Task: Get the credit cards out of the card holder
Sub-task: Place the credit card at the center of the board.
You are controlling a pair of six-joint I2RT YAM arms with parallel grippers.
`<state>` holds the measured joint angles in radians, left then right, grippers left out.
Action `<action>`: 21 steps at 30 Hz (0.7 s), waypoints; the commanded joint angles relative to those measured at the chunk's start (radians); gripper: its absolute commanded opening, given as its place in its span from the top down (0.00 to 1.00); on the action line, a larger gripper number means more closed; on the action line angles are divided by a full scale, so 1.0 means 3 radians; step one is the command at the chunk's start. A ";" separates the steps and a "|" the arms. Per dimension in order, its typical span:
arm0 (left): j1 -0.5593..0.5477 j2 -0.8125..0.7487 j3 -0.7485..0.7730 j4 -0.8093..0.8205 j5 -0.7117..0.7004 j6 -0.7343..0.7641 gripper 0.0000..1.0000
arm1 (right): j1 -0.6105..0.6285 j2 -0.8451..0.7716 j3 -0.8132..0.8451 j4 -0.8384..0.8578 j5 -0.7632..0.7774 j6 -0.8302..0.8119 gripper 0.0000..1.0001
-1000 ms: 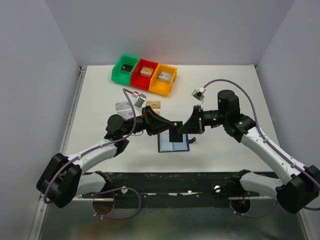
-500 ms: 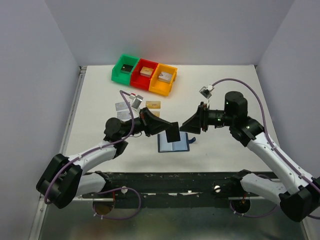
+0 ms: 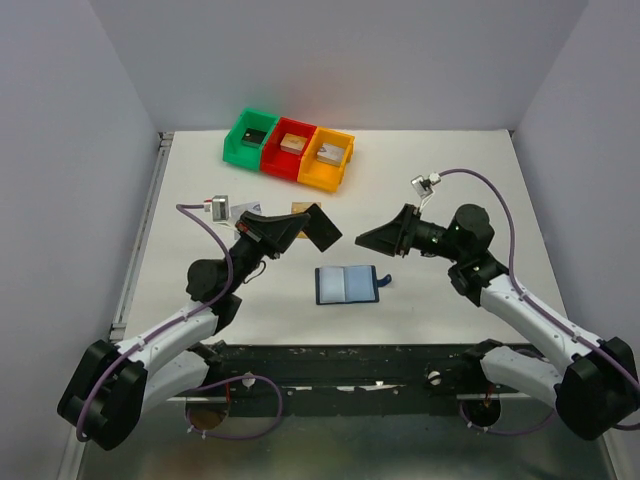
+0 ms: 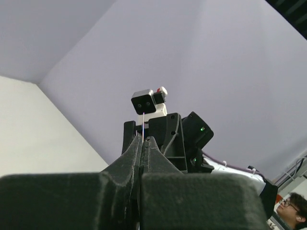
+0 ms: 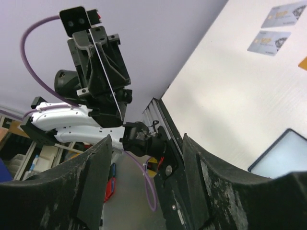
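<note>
The card holder (image 3: pixel 347 285) lies open and flat on the table, dark blue with greyish pockets; one corner of it shows in the right wrist view (image 5: pixel 288 154). My left gripper (image 3: pixel 303 227) hangs above the table behind the holder and slightly to its left, shut on a black credit card (image 3: pixel 323 229). That card appears edge-on between the left gripper's (image 4: pixel 142 139) fingers as a thin line (image 4: pixel 143 123). My right gripper (image 3: pixel 363 240) is open and empty, to the right of the card and apart from it. Two silver cards (image 5: pixel 282 16) (image 5: pixel 268 42) lie on the table.
Green (image 3: pixel 250 137), red (image 3: pixel 290 148) and orange (image 3: pixel 328 158) bins stand in a row at the back, each with a small block inside. A tan card (image 3: pixel 298 206) peeks out behind the left gripper. The table's left edge rail (image 3: pixel 150 215) runs alongside the left arm.
The right gripper has opened. The left gripper has shut on the black card and carried it up and away from the holder, toward the back and left.
</note>
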<state>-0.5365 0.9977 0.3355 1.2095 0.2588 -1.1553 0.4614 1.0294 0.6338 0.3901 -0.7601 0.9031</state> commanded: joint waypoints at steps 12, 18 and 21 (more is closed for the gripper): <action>-0.0073 0.0172 0.0017 0.0376 -0.0244 -0.0122 1.00 | 0.0430 0.0429 0.0454 0.0413 0.0028 0.0119 0.40; -0.0088 0.0182 0.0001 0.0417 -0.0244 -0.0122 1.00 | 0.0451 0.0516 0.0464 0.0352 0.0069 0.0104 0.51; -0.0093 0.0197 -0.0004 0.0427 -0.0239 -0.0122 1.00 | 0.0451 0.0552 0.0464 0.0377 0.0074 0.0114 0.54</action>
<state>-0.5587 1.0492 0.3351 1.2636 0.2096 -1.1843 0.5900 1.1835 0.7502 0.5034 -0.7555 0.9524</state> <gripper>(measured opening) 0.030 0.479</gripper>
